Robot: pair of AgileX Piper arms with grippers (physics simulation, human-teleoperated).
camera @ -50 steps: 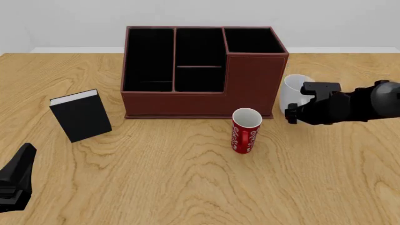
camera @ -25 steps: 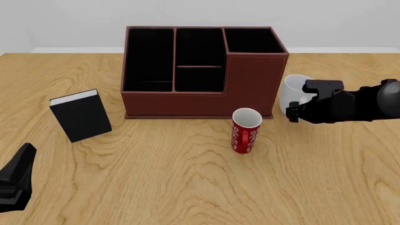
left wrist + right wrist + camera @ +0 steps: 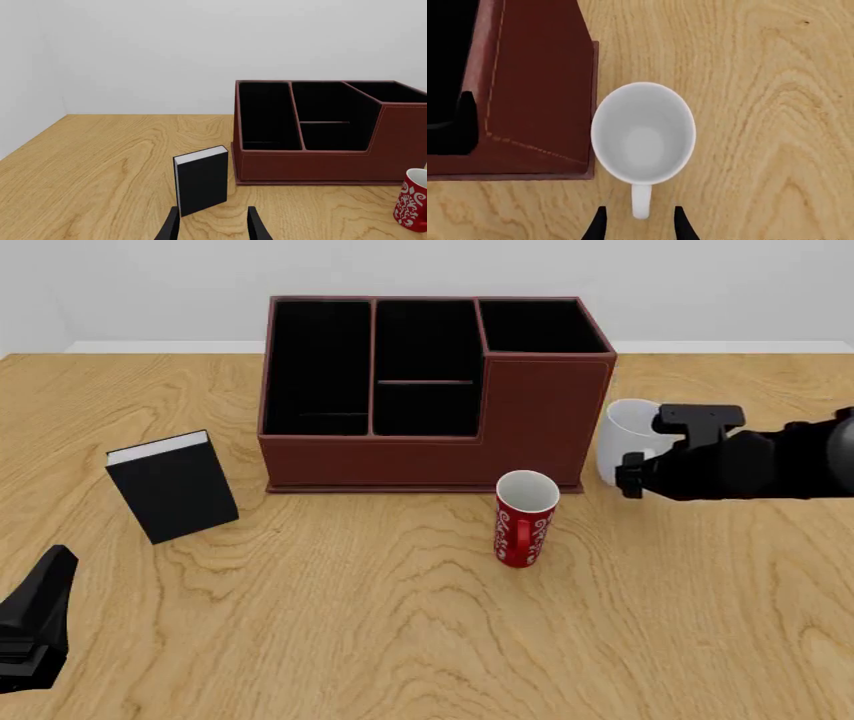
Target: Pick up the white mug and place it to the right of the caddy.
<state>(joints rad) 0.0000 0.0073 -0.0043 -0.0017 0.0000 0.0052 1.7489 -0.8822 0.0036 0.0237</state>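
The white mug (image 3: 643, 134) stood upright against the caddy (image 3: 427, 390)'s right end, toward the worktop (image 3: 400, 640)'s right edge. The right gripper (image 3: 639, 227) hovered above, its narrowly parted fingers straddling the handle (image 3: 640, 201). Glossy, rigid and probably slippery, it seemed best pinched there.

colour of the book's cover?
Black cover on the small upright book, white page edge; front view shows it best.

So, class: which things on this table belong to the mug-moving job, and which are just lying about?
Part of the job:
- white mug
- caddy
- right pincer, open either side of the mug's handle

Just lying about:
- red mug
- black book
- left pincer, idle
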